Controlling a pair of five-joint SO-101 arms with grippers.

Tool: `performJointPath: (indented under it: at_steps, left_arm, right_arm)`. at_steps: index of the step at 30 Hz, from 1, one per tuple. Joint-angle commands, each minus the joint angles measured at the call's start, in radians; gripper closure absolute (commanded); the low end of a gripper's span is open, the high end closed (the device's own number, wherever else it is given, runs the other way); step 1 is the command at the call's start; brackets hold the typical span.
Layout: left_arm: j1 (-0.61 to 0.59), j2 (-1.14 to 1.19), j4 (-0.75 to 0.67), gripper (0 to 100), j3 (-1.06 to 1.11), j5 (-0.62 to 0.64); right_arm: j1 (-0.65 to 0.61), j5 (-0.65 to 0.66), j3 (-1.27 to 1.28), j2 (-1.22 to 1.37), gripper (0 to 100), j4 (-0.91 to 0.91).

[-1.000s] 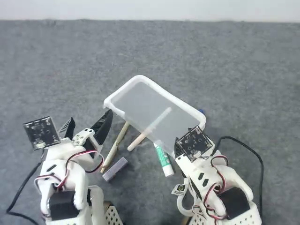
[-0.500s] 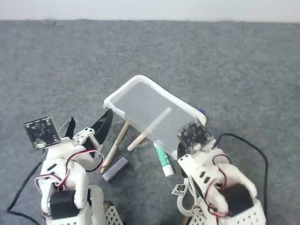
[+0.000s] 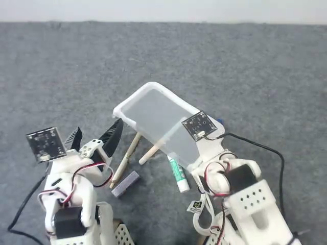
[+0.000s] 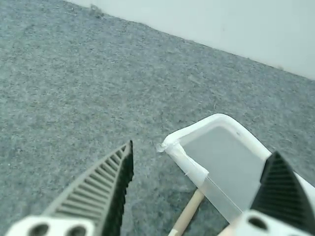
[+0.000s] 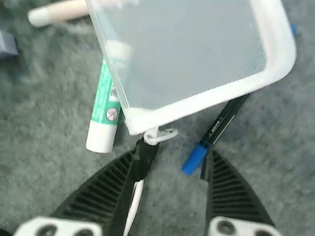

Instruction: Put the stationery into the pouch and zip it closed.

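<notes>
The translucent pouch (image 3: 156, 115) with a white edge lies in the middle of the grey carpet. Around its near side lie two wooden pencils (image 3: 126, 152), a green and white glue stick (image 3: 178, 174) and a purple eraser (image 3: 125, 184). My right gripper (image 5: 172, 157) hangs open over the pouch's near corner (image 5: 147, 120), just short of the zipper pull (image 5: 161, 135). A blue-capped black pen (image 5: 214, 132) sticks out from under the pouch (image 5: 192, 54), beside the glue stick (image 5: 104, 115). My left gripper (image 3: 94, 137) stands open at the lower left, facing the pouch (image 4: 221, 157).
The carpet runs back to a pale wall (image 3: 163, 10). The right arm's cable (image 3: 265, 153) loops over the carpet to its right.
The right arm has swung forward and left, bringing its wrist over the pouch's near right corner. The left arm and the stationery have stayed where they were.
</notes>
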Motion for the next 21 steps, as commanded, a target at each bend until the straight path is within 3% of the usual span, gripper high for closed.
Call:
performJointPath:
  at_steps: [1,7,21]
  left_arm:
    - [-0.005,-0.021,-0.032,61,-0.002,0.006]
    - [-0.005,-0.021,-0.032,61,-0.002,0.006]
    - [-0.006,-0.021,-0.032,61,-0.001,0.006]
  right_arm:
    - [-0.008,-0.008,-0.058,0.059,79.5,-0.01]
    - [-0.119,-0.018,-0.012,0.243,79.6,-0.13]
    - [-0.116,-0.072,-0.011,0.541,79.7,-0.239]
